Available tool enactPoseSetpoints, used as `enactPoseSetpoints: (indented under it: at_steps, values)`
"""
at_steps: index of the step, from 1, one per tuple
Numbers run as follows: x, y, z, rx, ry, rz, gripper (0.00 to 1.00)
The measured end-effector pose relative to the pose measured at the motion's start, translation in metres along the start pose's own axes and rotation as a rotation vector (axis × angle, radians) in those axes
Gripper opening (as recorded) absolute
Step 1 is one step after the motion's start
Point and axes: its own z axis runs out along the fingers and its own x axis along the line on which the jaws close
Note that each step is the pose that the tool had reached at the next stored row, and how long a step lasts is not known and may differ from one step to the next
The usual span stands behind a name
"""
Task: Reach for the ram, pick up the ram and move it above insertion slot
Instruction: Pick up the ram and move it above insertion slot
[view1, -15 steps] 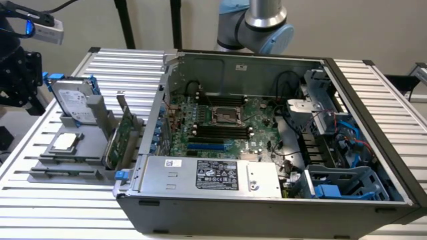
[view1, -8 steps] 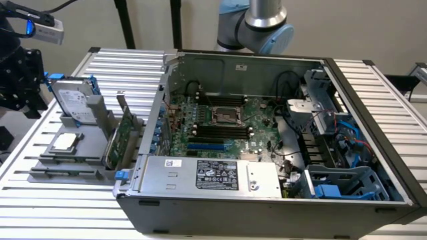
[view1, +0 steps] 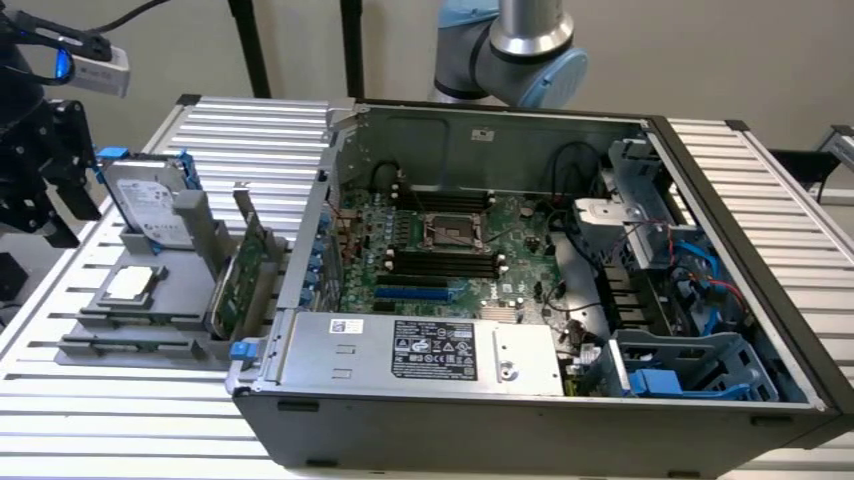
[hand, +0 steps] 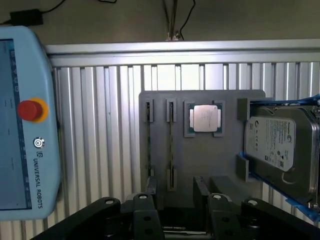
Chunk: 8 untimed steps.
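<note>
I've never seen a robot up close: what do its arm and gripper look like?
The arm is a silver-grey metal tube with rounded light-blue joint caps. The gripper is black: jointed bars pinned with pale round bolts, ending in two blocky fingers. In the exterior view a black cable loops beside a small grey box above it.
</note>
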Motion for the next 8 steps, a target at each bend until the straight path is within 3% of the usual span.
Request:
enactPoseSetpoints:
  at_steps: [8]
  values:
    - [0.006,-0.0002,0.0146,0.0001,-0.0001,0.000,0.42]
